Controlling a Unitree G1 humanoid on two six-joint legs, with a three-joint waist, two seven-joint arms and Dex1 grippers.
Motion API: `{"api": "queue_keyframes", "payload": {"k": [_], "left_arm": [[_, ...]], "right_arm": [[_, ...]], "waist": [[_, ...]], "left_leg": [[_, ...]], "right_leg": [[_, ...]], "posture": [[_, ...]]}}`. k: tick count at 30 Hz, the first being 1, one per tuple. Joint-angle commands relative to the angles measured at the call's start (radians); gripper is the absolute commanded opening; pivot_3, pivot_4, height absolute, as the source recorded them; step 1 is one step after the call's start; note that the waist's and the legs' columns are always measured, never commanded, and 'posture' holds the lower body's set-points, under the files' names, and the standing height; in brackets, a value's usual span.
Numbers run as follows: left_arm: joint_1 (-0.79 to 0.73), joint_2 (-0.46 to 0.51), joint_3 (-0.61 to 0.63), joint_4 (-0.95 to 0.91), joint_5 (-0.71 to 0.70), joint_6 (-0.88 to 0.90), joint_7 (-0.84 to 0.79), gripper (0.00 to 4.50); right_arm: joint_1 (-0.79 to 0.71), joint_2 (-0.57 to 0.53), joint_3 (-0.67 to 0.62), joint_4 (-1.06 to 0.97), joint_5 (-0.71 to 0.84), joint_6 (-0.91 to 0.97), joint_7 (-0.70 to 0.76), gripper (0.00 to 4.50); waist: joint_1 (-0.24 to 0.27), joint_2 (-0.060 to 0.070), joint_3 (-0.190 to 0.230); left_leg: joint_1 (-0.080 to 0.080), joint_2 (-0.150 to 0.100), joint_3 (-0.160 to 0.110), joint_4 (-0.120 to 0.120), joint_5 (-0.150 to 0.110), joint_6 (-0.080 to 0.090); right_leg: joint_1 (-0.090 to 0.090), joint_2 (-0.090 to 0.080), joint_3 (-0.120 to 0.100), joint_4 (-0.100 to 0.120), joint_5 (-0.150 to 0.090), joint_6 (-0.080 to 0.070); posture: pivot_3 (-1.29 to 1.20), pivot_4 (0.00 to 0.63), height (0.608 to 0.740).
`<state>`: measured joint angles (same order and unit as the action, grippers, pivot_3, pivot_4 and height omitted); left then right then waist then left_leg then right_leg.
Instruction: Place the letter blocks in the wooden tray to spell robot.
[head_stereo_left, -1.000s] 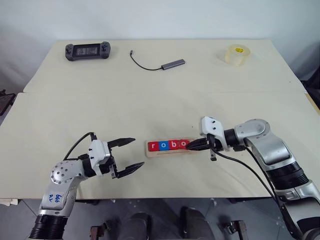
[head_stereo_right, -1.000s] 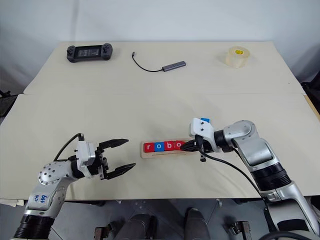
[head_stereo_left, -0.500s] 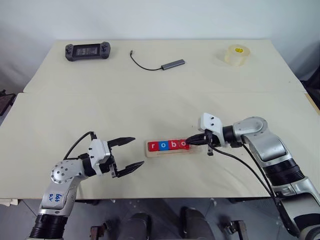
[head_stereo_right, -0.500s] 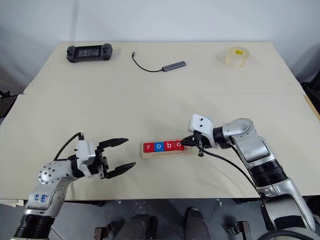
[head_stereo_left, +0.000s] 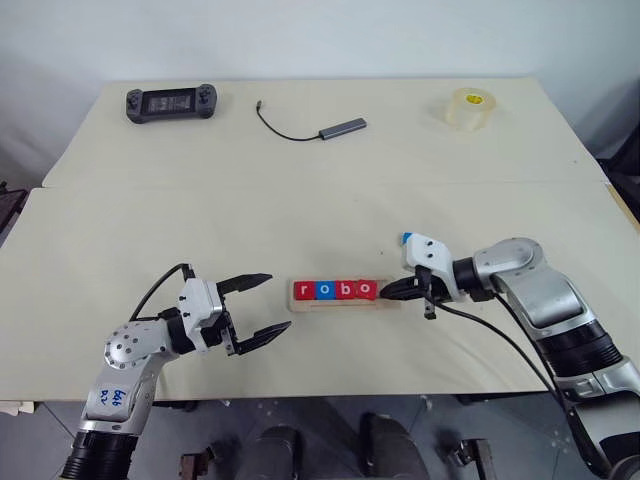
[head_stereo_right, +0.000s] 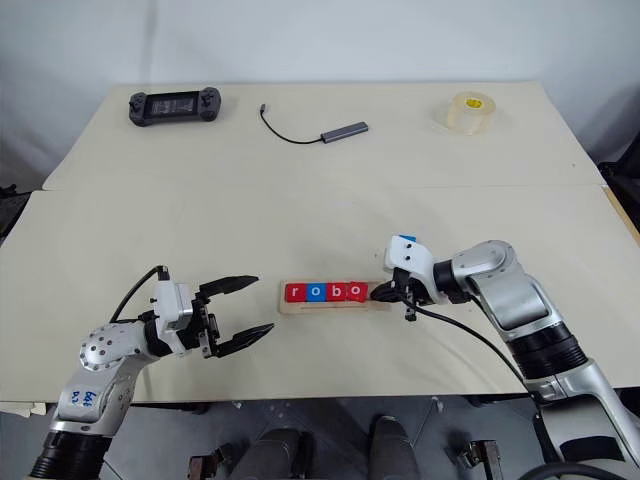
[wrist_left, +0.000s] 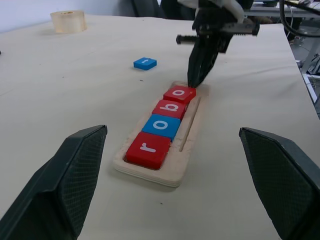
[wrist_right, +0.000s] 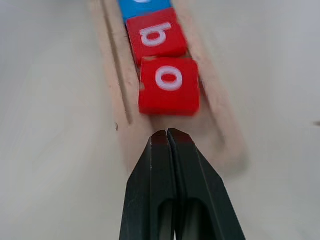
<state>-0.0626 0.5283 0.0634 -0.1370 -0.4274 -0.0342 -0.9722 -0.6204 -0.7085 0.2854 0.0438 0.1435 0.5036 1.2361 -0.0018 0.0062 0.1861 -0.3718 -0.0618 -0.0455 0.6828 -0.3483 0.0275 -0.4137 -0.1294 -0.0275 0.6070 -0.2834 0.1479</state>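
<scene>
the wooden tray (head_stereo_left: 345, 303) lies near the front edge of the counter (head_stereo_left: 320, 190), midway between the two arms, its long axis running side to side. four letter blocks sit in its slot, touching in a row from the tray's left end: a red r (wrist_left: 148, 148), a blue o (wrist_left: 161, 125), a red b (wrist_left: 169, 107) and a red o (wrist_left: 180, 93). the fifth block, the blue t (wrist_left: 145, 63), lies flat on the bare counter, apart from the tray, out beyond its right end and toward the far edge, close by the right arm's wrist.

the right gripper (wrist_right: 169, 137) has its fingers pressed fully together with nothing between them; the tips point along the tray's length at its open right end, just beside the outer edge of the red o, over the one bare space left in the slot. whether the tips touch the block or the wood i cannot tell. the left gripper (head_stereo_left: 262, 308) hangs off the tray's left end, fingers spread wide and empty, aimed toward the tray but well short of it.

by my reading, what remains turns on the t: it lies behind the right fingers, away from where they point, and the right arm is much the nearer.

count: five blocks, three red and two blue; one tray; two grippers.
</scene>
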Motion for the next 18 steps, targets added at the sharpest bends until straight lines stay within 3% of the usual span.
{"api": "queue_keyframes", "payload": {"k": [1,18], "left_arm": [[0.012,0.008,0.018,-0.021,-0.008,-0.013,-0.003,4.50],[0.016,0.006,0.024,-0.020,-0.008,-0.017,-0.003,4.50]], "right_arm": [[-0.023,0.013,-0.002,-0.002,-0.006,0.000,-0.017,0.04],[-0.007,-0.019,-0.015,-0.048,-0.001,0.010,-0.013,0.04]], "waist": [[0.000,0.000,0.000],[0.001,0.000,0.000]], "left_leg": [[0.000,0.000,0.000,0.000,0.000,0.000],[0.000,0.000,0.000,0.000,0.000,0.000]], "right_leg": [[0.000,0.000,0.000,0.000,0.000,0.000],[0.000,0.000,0.000,0.000,0.000,0.000]], "posture": [[0.00,0.150,0.740],[0.00,0.150,0.740]]}}
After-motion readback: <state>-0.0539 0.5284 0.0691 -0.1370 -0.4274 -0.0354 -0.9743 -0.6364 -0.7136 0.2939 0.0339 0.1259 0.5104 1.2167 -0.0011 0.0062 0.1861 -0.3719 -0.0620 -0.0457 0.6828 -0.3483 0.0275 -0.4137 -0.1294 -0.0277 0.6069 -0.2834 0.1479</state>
